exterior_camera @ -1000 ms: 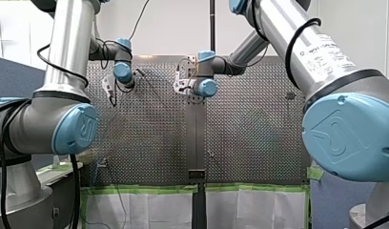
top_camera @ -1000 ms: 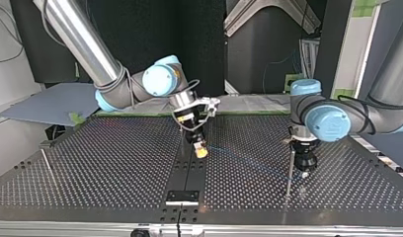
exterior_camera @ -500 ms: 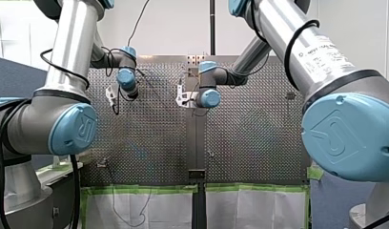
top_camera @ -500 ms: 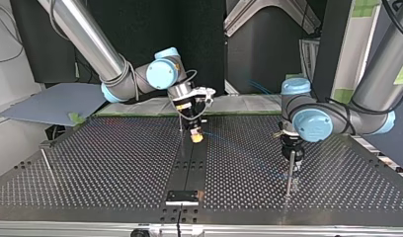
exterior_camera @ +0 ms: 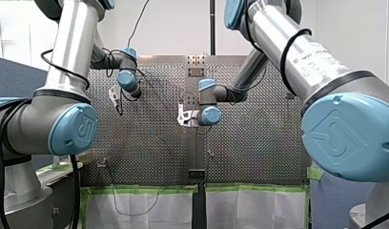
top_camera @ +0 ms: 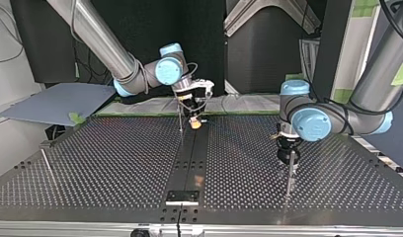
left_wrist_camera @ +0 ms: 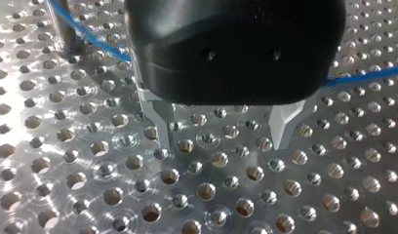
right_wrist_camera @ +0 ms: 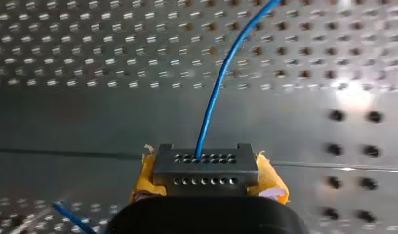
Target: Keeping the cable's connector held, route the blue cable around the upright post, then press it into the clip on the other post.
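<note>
Plainly, much here is hard to read. In the front view our left end effector (exterior_camera: 117,104) and right end effector (exterior_camera: 183,118) are too small for us to judge their fingers, and in the top view we cannot make out the thin blue cable at all. In the left wrist view the blue cable (left_wrist_camera: 368,74) passes behind the black body of the end effector, so its middle stretch is hidden. The dark upright post (left_wrist_camera: 66,27) beside the cable is cut off at the frame edge, and we cannot tell whether the two touch. There the left end effector (left_wrist_camera: 221,146) has its two metal fingers (left_wrist_camera: 160,124) spread wide, gripping nothing, over the perforated metal desk (left_wrist_camera: 114,195). The top view puts it at the tip of a thin post (top_camera: 289,178). In the right wrist view the right end effector (right_wrist_camera: 207,181) is closed, with its yellow pads (right_wrist_camera: 144,178) clamped on the grey metal connector (right_wrist_camera: 205,163), a block with two rows of small holes. The cable leaves the block's face and runs off over the desk.
</note>
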`<act>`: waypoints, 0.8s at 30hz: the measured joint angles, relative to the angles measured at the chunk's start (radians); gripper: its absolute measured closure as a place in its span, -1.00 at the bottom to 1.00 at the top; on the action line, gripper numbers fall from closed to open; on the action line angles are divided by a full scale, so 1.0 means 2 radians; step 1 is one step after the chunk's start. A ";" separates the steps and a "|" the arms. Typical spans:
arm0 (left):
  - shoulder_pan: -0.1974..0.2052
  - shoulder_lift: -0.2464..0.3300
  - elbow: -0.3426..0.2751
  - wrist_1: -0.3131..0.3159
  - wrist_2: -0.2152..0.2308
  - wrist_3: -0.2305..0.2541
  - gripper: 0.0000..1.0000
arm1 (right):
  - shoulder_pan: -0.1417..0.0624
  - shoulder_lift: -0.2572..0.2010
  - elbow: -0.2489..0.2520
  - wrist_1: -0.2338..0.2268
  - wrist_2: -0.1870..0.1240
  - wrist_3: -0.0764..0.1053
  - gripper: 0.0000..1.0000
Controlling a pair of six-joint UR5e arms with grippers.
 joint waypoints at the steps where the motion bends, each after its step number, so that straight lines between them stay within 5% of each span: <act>1: 0.000 0.000 0.000 0.000 0.001 0.000 -0.93 | 0.000 0.005 0.001 -0.001 0.001 0.000 1.00; 24: 0.002 -0.001 0.000 0.004 0.001 -0.002 -0.93 | -0.007 0.079 0.003 -0.016 0.004 -0.001 1.00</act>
